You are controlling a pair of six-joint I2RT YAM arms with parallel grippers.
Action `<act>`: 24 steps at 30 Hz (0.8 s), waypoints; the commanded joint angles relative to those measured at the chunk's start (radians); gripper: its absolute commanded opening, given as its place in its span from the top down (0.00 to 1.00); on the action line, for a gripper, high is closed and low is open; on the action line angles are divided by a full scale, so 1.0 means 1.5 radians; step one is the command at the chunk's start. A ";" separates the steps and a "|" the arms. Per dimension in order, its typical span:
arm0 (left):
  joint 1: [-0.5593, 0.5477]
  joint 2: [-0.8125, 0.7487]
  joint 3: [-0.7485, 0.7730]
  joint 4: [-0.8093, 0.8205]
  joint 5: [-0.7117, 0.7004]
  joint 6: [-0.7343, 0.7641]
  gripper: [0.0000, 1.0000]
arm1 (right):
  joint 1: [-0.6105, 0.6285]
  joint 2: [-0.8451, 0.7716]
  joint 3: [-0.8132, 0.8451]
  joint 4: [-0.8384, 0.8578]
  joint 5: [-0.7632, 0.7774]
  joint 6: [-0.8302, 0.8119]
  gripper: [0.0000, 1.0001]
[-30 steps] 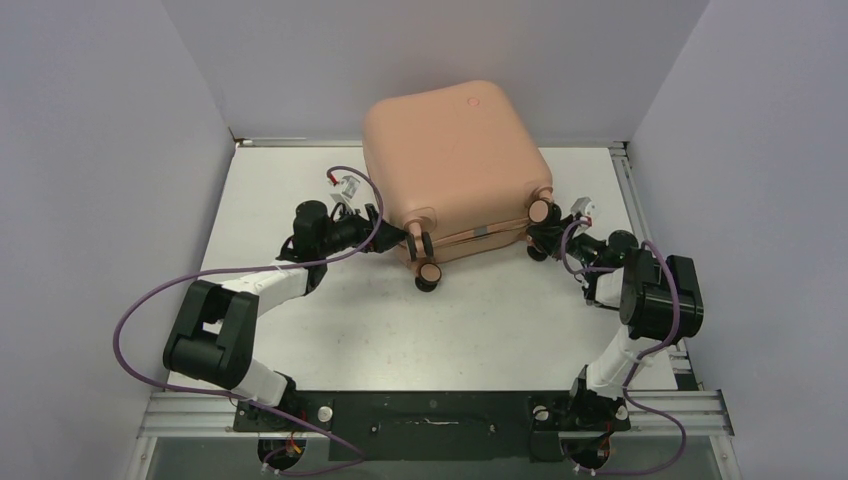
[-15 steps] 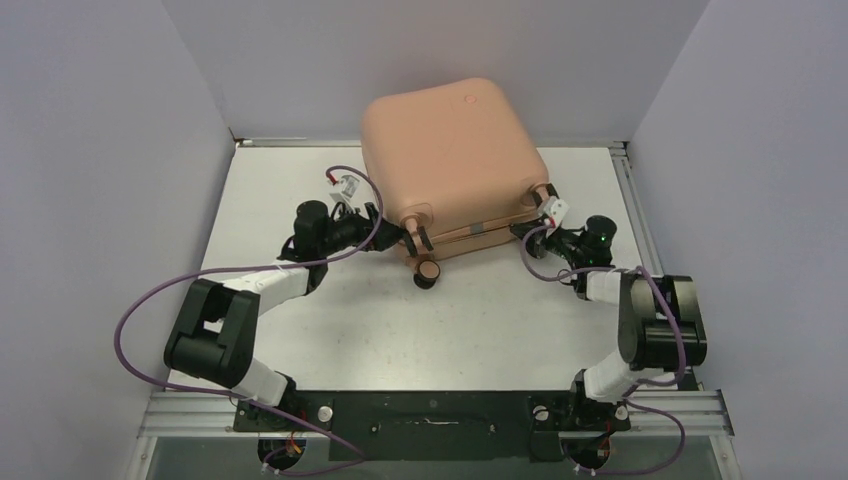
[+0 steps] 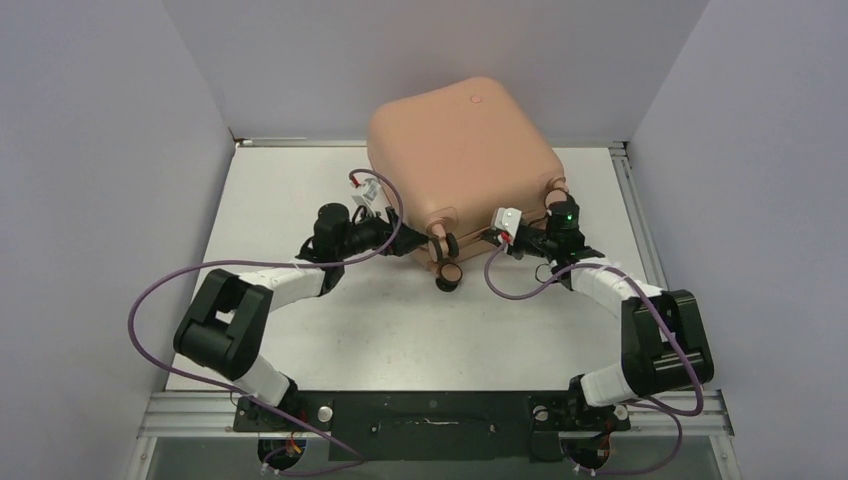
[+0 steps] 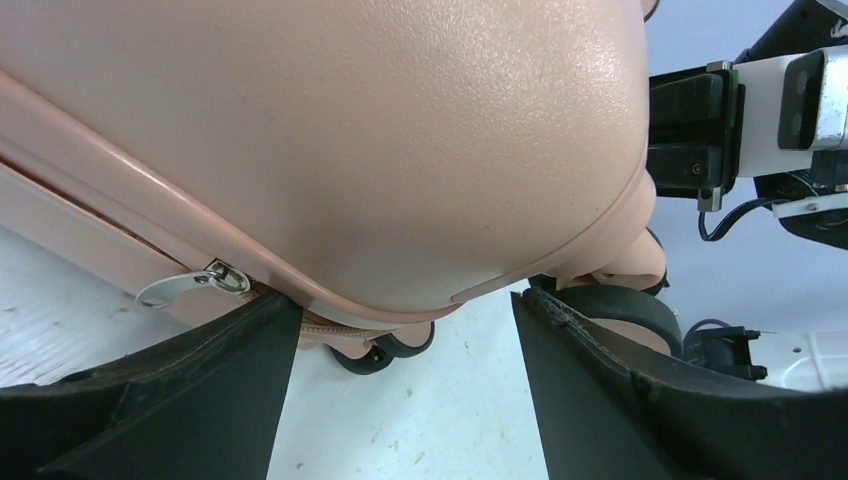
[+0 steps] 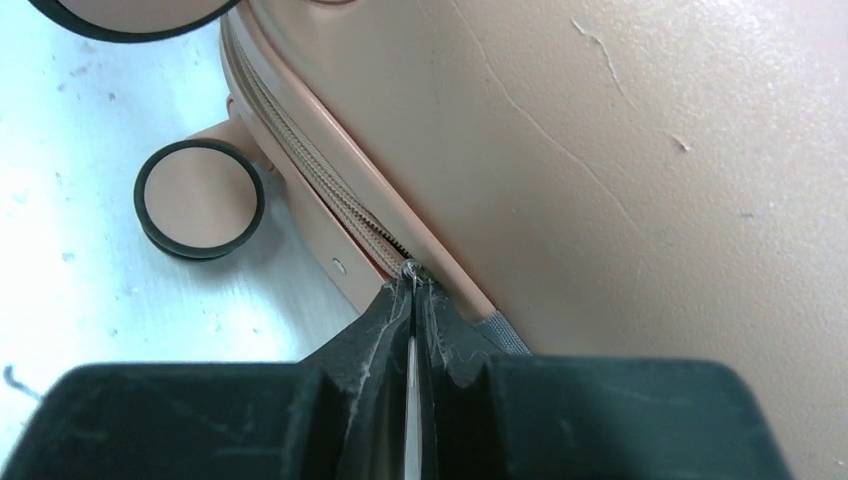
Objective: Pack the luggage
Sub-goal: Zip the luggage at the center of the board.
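Observation:
The luggage point(image 3: 460, 150), a peach-pink hard-shell suitcase, lies closed at the back of the white table, wheels toward me. My right gripper point(image 3: 493, 238) is at the middle of its near edge. In the right wrist view it point(image 5: 412, 280) is shut on the metal zipper pull at the end of the zipper point(image 5: 320, 185), beside a black-tyred wheel point(image 5: 200, 200). My left gripper point(image 3: 407, 240) is open at the suitcase's near left corner; in the left wrist view it point(image 4: 405, 310) straddles that corner point(image 4: 400, 150), fingers point(image 4: 180, 390) apart. A second zipper pull point(image 4: 185, 285) hangs there.
Grey enclosure walls stand close on the left, right and back. Purple cables point(image 3: 150, 300) loop from both arms. A metal rail point(image 3: 640, 230) runs along the table's right edge. A wheel point(image 3: 447, 272) sticks out toward the table's middle. White table point(image 3: 400, 330) lies in front.
My right gripper has moved left along the suitcase's near edge, from the right wheel to the middle. The suitcase and my left gripper have shifted a little to the right.

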 commanded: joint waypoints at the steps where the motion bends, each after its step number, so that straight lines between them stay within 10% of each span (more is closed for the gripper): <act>1: -0.087 0.055 0.065 0.078 0.093 -0.041 0.21 | 0.016 -0.024 0.048 -0.134 -0.067 -0.106 0.95; 13: -0.229 0.201 0.191 0.154 0.161 -0.122 0.27 | -0.212 -0.002 0.065 -0.102 -0.099 -0.042 0.95; 24: -0.171 0.145 0.293 -0.136 0.116 0.050 0.17 | -0.321 -0.056 0.017 -0.124 -0.092 -0.053 0.95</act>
